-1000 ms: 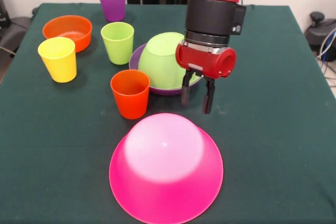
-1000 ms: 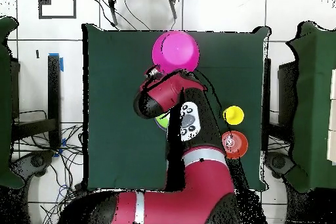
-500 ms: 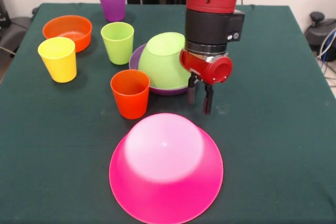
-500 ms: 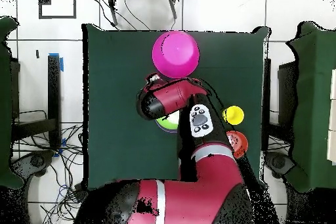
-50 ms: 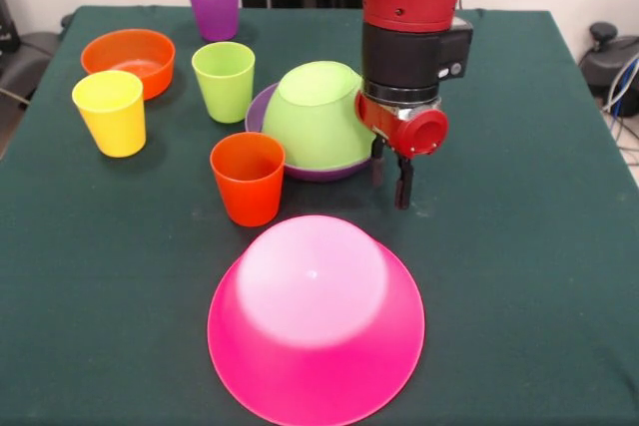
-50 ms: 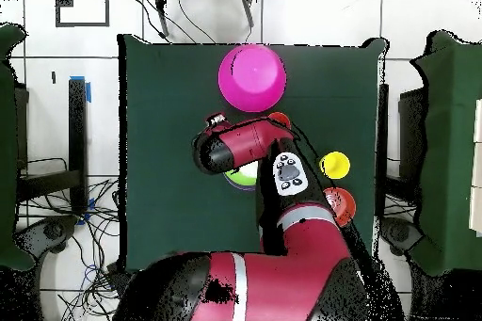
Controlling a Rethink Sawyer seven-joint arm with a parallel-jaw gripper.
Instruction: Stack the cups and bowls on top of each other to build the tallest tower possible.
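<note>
A big pink bowl [image 5: 316,316] lies upside down at the front, also seen in the overhead view [image 6: 251,77]. Behind it a lime green bowl [image 5: 315,117] rests upside down and tilted inside a purple bowl [image 5: 262,105]. My gripper [image 5: 391,182] hangs low just right of this pair, close to the purple rim, fully open and nothing held. An orange-red cup [image 5: 248,177] stands upright left of the pair. Further back stand a lime green cup [image 5: 224,80], a yellow cup [image 5: 110,112], a purple cup [image 5: 214,3] and an orange bowl [image 5: 128,55].
Everything sits on a dark green table [image 5: 519,246]. From above, my arm [image 6: 254,143] covers most of the green and purple bowls; the yellow cup [image 6: 334,164] and orange bowl [image 6: 341,204] show beside it.
My gripper has shifted slightly right and toward the purple bowl's rim, turning at the wrist; its fingers are still fully open. The cups and bowls have not moved.
</note>
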